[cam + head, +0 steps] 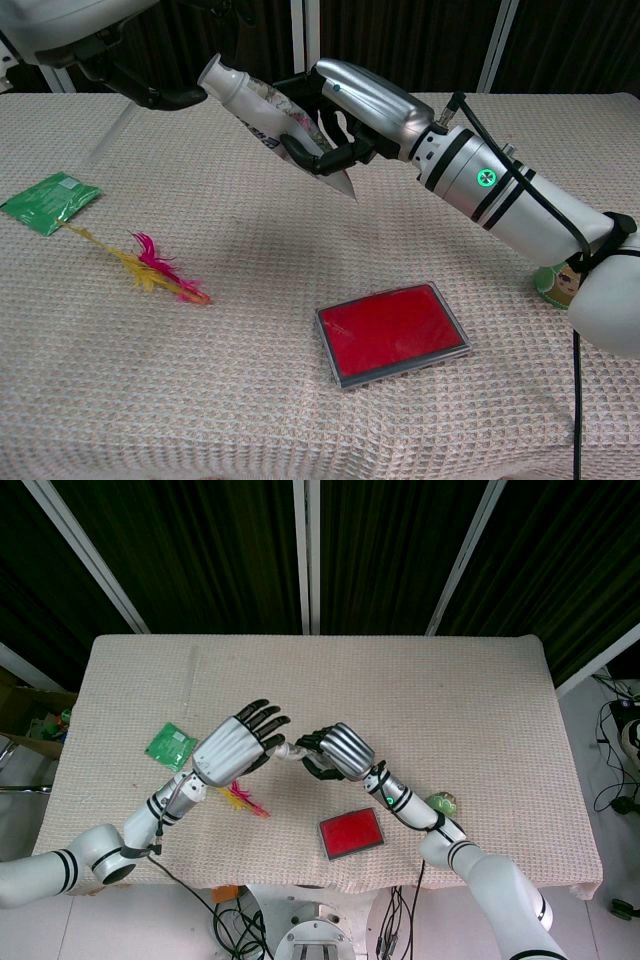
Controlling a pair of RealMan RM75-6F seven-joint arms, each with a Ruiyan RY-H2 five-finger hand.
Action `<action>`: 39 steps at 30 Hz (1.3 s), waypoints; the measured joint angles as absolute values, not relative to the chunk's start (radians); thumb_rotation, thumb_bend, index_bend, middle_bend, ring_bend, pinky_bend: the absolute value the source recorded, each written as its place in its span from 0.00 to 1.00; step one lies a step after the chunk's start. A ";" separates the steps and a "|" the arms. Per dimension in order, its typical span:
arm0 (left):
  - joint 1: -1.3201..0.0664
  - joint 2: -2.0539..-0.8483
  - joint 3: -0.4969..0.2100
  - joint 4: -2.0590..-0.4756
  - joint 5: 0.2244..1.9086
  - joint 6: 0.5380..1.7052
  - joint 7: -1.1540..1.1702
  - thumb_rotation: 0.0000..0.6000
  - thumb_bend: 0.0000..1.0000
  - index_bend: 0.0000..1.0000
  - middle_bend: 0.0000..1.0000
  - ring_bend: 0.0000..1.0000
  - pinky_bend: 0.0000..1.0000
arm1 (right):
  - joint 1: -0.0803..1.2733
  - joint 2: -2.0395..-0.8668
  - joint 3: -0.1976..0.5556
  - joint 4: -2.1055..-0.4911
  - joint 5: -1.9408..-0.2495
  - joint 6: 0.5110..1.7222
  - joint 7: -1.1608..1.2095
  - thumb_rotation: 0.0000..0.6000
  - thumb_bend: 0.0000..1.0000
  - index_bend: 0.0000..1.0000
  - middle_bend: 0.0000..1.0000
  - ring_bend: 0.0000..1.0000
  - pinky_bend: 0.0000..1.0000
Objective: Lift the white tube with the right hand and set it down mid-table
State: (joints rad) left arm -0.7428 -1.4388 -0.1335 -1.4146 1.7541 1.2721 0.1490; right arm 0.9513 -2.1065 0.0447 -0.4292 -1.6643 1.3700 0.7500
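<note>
A rectangular table covered in a beige waffle-weave cloth (450,690) carries a few items. A flat green foil packet (170,746) lies near its left edge. Just beside it rests a pink and yellow feather (150,268). A flat red rectangular case (392,332) sits near the front edge. A small green round object (442,803) rests further right.

A table (460,680) covered in a beige woven cloth (200,400) stands before dark green curtains (200,550) crossed by white frame bars (306,550). Pale floor (600,750) with black cables (615,720) shows at the right.
</note>
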 measured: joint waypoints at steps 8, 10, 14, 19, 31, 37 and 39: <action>-0.733 -1.461 -0.137 -1.403 1.738 1.308 0.142 1.00 0.30 0.54 0.25 0.19 0.21 | 0.949 -2.108 0.043 -0.431 -1.662 1.367 0.755 1.00 0.79 0.97 0.74 0.66 0.81; -0.730 -1.468 -0.138 -1.398 1.735 1.316 0.141 1.00 0.30 0.55 0.25 0.19 0.21 | 0.949 -2.109 0.043 -0.431 -1.662 1.367 0.757 1.00 0.79 0.97 0.74 0.66 0.81; -0.727 -1.477 -0.139 -1.392 1.730 1.327 0.141 1.00 0.30 0.55 0.25 0.19 0.21 | 0.949 -2.110 0.044 -0.432 -1.661 1.369 0.761 1.00 0.79 0.97 0.75 0.66 0.81; -0.725 -1.480 -0.136 -1.388 1.730 1.339 0.141 1.00 0.30 0.57 0.25 0.19 0.21 | 0.950 -2.108 0.048 -0.437 -1.656 1.369 0.766 1.00 0.79 0.97 0.75 0.66 0.81; -0.714 -1.465 -0.133 -1.413 1.728 1.359 0.150 1.00 0.29 0.52 0.25 0.19 0.21 | 0.948 -2.105 0.058 -0.445 -1.646 1.369 0.774 1.00 0.79 0.97 0.75 0.67 0.81; -0.704 -1.452 -0.128 -1.435 1.726 1.365 0.158 1.00 0.29 0.51 0.25 0.19 0.21 | 0.943 -2.106 0.064 -0.442 -1.639 1.373 0.783 1.00 0.79 0.97 0.75 0.67 0.81; -0.702 -1.450 -0.125 -1.439 1.726 1.364 0.162 1.00 0.29 0.51 0.25 0.19 0.21 | 0.942 -2.106 0.065 -0.441 -1.638 1.375 0.785 1.00 0.79 0.97 0.75 0.67 0.81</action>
